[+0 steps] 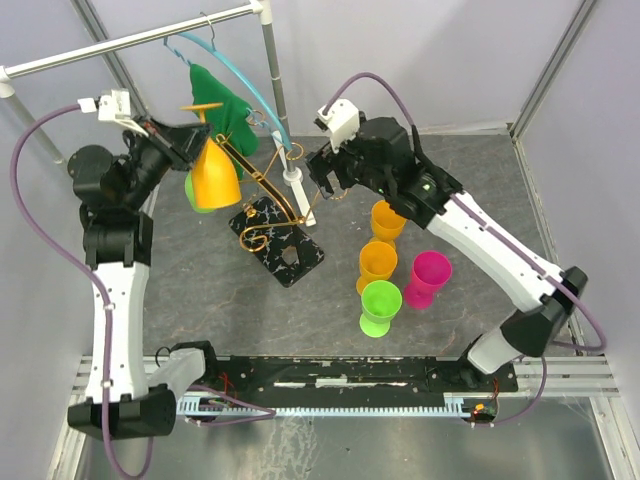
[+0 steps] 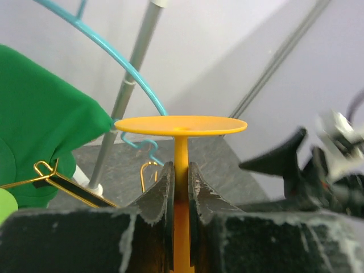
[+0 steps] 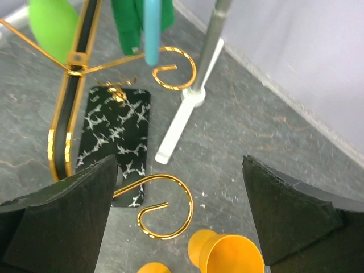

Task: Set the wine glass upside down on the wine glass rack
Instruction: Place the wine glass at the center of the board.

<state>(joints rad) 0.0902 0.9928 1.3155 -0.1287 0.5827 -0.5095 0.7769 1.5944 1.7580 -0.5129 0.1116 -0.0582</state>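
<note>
Four loose goblets stand on the counter (image 1: 200, 290), right of centre: lime green goblet (image 1: 380, 305) nearest, magenta goblet (image 1: 428, 278) beside it, then the first orange goblet (image 1: 377, 262) and the second orange goblet (image 1: 387, 220). Wine glass rack (image 1: 270, 225) is mid-counter, gold scroll arms on a marbled black base. Right pincer (image 1: 330, 185) hovers just past the rack base, jaws wide apart, holding nothing. Left pincer (image 2: 181, 176) is clamped on the stem of the orange wine glass (image 1: 215, 175). Glass is inverted, foot up, bowl against the rack's upper left arms; can't tell if touching. A hung green glass (image 1: 193, 190) sits partly behind it. Farthest back: white clothes rail (image 1: 130, 38), teal hanger (image 1: 240, 75), green cloth (image 1: 225, 105).
</note>
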